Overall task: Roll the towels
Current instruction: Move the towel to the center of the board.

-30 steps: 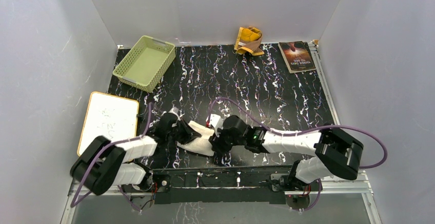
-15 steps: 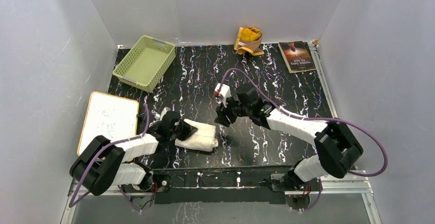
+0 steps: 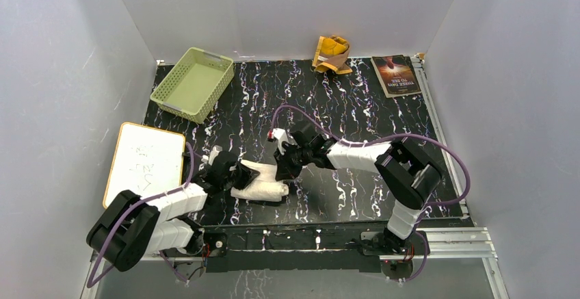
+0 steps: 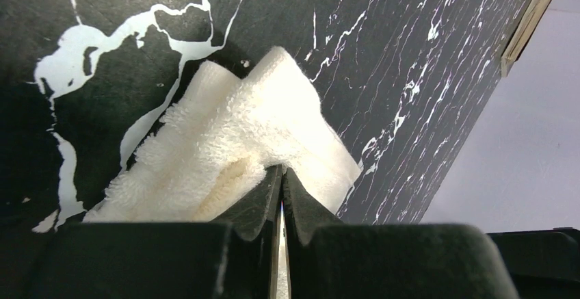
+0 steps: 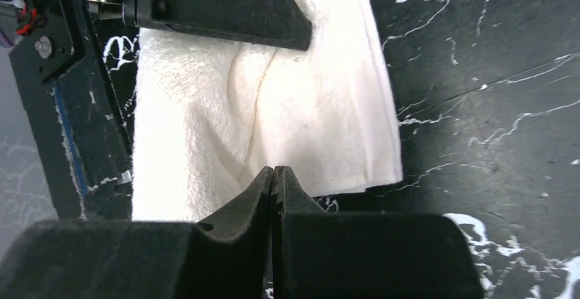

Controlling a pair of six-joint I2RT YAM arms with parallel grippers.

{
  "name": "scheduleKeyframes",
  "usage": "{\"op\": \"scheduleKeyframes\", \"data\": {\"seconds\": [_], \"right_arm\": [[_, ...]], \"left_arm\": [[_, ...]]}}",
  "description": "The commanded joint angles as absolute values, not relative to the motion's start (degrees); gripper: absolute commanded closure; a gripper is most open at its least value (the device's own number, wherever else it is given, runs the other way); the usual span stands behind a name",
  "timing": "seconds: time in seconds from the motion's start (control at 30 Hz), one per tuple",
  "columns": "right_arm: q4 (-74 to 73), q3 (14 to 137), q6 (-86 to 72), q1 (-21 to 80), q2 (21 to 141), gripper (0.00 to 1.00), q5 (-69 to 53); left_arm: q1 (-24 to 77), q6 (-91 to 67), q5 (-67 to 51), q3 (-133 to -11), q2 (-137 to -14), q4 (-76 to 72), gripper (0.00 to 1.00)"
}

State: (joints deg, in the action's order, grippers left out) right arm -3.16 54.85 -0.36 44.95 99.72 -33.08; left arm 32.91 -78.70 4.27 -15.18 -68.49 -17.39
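Where the plain pale-grey walls (image 3: 287,5) close in on three sides, they box a flat black worktop (image 3: 383,121) veined with white, marble-like streaks. A silver metal rail (image 3: 328,241) runs along its near edge, where both arms are bolted.

The right arm (image 3: 369,154), white shells with black joints and a looping purple cable, reaches leftward across the near half. The left arm (image 3: 174,200), built the same way, stretches rightward to meet it.

A white board (image 3: 145,162) with a thin orange-tan rim lies on the worktop, along its left edge. A pale-green plastic basket (image 3: 195,83), rectangular with perforated sides, sits at the far left corner. A dark-covered book (image 3: 395,75) lies flat at the far right corner.

The cream-white towel (image 3: 263,183) lies between the two arms near the front rail, a soft, nubbly terry bundle loosely folded into a thick oblong. The mustard-yellow towel (image 3: 332,54), showing a tan-brown side, sits crumpled against the back wall, just left of the book and well apart from both arms.

The left gripper (image 3: 241,174) is at the cream towel's left end. From its wrist camera the black fingers press together, and the fluffy cloth (image 4: 232,135) puckers round their tips as though pinched there (image 4: 281,172).

The right gripper (image 3: 279,169) is at the bundle's right end, jaws squeezed together (image 5: 273,170) over the towel's edge (image 5: 294,107). Whether any cloth is caught between them cannot be told.
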Motion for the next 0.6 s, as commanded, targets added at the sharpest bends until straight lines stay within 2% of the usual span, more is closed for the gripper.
{"op": "scheduleKeyframes", "data": {"seconds": [0.0,0.37,0.5,0.57], "right_arm": [[5.29,54.29,-4.24,45.47,99.03,1.00,-34.39],[13.58,51.80,-7.20,46.49,106.76,1.00,-34.82],[14.63,52.98,-8.33,45.61,109.30,1.00,-32.57],[14.58,53.81,-8.69,44.30,110.02,1.00,-31.24]], "left_arm": [[32.83,-78.31,6.72,-14.07,-66.79,-13.56,0.98],[32.84,-77.49,6.64,-14.39,-66.78,-12.87,0.97],[32.79,-73.26,8.99,-19.42,-62.84,-6.34,0.96],[32.43,-69.88,9.82,-23.47,-60.77,-2.64,0.91]]}}
